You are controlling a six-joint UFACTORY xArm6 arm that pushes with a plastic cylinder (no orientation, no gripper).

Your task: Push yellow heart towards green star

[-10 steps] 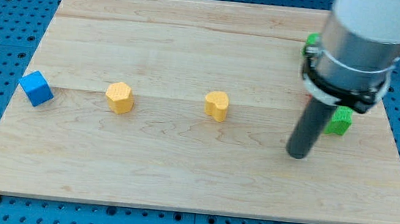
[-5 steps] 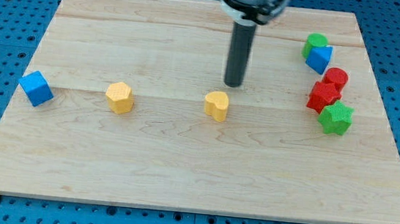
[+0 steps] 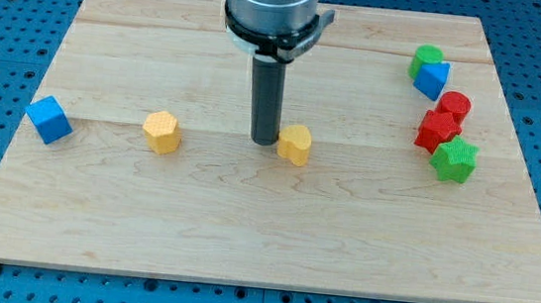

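- Near the middle of the frame, my tip (image 3: 264,141) stands touching or just beside the left flank of the yellow heart (image 3: 295,144), which rests on the wooden bench (image 3: 242,238).
- Off to the right of the frame, at nearly the same height, sits the green star (image 3: 453,160); heart and star are well apart, with bare wood between them.
- Judged from this, the tip is on the correct side: a push toward the frame's right should carry the heart to the star.
- No gripper exists on this arm, only a straight dark rod, so nothing is open, closed or held.
- Other blocks: a yellow hexagonal block (image 3: 162,131) and blue cube (image 3: 49,118) at left; two red blocks (image 3: 439,131), a blue block (image 3: 431,79) and another green block (image 3: 425,57) at upper right, all small, matte and chunky, seemingly plastic.
- Pale grain runs left-right across the bench.
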